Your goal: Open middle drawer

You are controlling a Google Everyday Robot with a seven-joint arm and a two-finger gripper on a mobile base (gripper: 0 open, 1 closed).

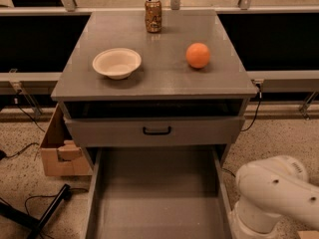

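the pincer is out of view, past the lower right edge. only the rounded white arm [279, 195] that carries it shows, so whether it is released or clenched cannot be told. just to the left of that arm lies the wide grey middle drawer [157, 203], judged to be the deep box standing pulled far out of the grey cabinet [159, 78], its floor bare. its front panel and handle fall below the lower edge and are not seen. farther from the arm, above the box, sits a shallower grey drawer front [109, 132] with a small black loop handle [157, 130] at its centre.

the middle drawer looks like a stiff, hard-walled box on slides. it should move only straight out and in, and lightly, being empty. its flat walls would likely give a poor, slippery grip. the best hold is probably a loop handle at the centre of its front, like the 1 above. a central pull should keep it from racking sideways.
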